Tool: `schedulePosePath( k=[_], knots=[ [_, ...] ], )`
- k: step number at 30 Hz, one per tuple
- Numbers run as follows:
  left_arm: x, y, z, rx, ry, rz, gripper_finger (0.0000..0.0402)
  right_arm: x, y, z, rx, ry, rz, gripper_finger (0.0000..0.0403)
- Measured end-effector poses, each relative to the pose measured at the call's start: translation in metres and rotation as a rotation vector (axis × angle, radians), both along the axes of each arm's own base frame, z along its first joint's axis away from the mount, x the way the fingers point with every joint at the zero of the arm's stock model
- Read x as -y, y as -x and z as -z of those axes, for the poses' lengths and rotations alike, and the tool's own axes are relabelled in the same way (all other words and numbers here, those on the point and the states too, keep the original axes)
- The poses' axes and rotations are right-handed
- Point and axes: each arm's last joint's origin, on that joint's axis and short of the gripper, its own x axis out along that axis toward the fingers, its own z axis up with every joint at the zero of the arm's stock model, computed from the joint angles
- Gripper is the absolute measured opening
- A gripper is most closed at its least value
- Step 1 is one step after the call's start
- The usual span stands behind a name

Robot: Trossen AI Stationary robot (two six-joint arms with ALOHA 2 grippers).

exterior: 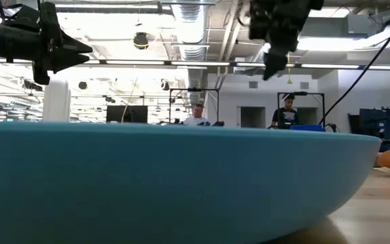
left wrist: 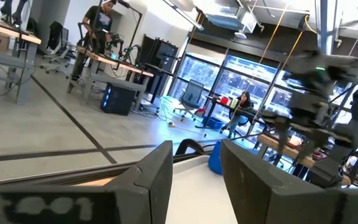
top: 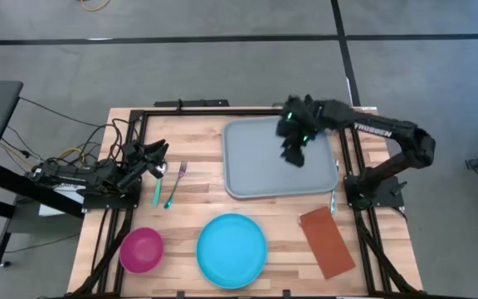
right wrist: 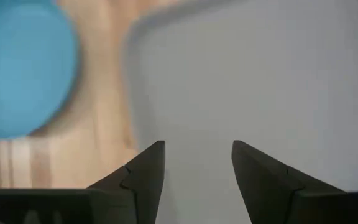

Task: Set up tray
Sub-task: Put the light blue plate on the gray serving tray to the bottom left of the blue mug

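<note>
The tray (top: 264, 178), a large light grey-blue rectangle with rounded corners and a low raised rim, lies flat on the wooden table (top: 197, 208), toward the far right part of the tabletop; its surface is plain and matte, and a blue cup stands on it. The right gripper (top: 294, 153) hangs above the tray's right half, clear of its surface; in the right wrist view its two dark fingers (right wrist: 143, 177) stand apart with bare tray showing between them, holding nothing. At the near edge of the table, in front of the tray, sits a round blue plate (top: 231, 249), which fills the foreground of the low view. Right of the plate and near the tray's near right corner lies a brown-orange napkin (top: 327, 242), set at a slant. Left of the plate stands a pink bowl (top: 141, 249). Left of the tray, well apart from it, a green-handled fork (top: 176, 185) lies beside a second green-handled utensil (top: 158, 184) whose head cannot be made out. The left gripper (top: 156, 154) waits at the left side of the table, just beside these utensils; in the left wrist view its fingers (left wrist: 157, 183) are parted and hold nothing. In the room behind, people (exterior: 197, 114) stand at distant desks.
</note>
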Motion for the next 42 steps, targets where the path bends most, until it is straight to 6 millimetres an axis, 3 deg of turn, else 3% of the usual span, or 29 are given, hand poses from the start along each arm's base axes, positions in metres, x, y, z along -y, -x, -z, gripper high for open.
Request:
schedulePosePath(
  k=[8,15,21,24,32,42],
  knots=[
    [0.0,0.0,0.0,0.004,0.006,0.01,0.0123,-0.101,-0.057,0.039,0.003,0.051,-0.226,0.0176],
    [0.0,-0.001,0.0,0.005,0.007,0.022,0.0123,-0.152,-0.085,0.084,-0.046,0.022,-0.235,0.0175],
    [0.001,-0.001,0.0,0.011,0.009,0.041,0.0123,-0.167,-0.1,0.123,-0.131,0.027,-0.162,0.0175],
    [0.001,-0.001,0.001,0.015,0.02,0.044,0.0123,-0.17,-0.107,0.134,-0.161,0.004,-0.121,0.0175],
    [0.001,-0.002,0.005,0.007,0.058,0.061,0.0123,-0.172,-0.12,0.127,-0.151,-0.035,-0.045,0.0175],
    [0.001,-0.002,0.005,0.01,0.062,0.062,0.0123,-0.181,-0.119,0.124,-0.155,-0.034,0.065,0.0175]
  ],
)
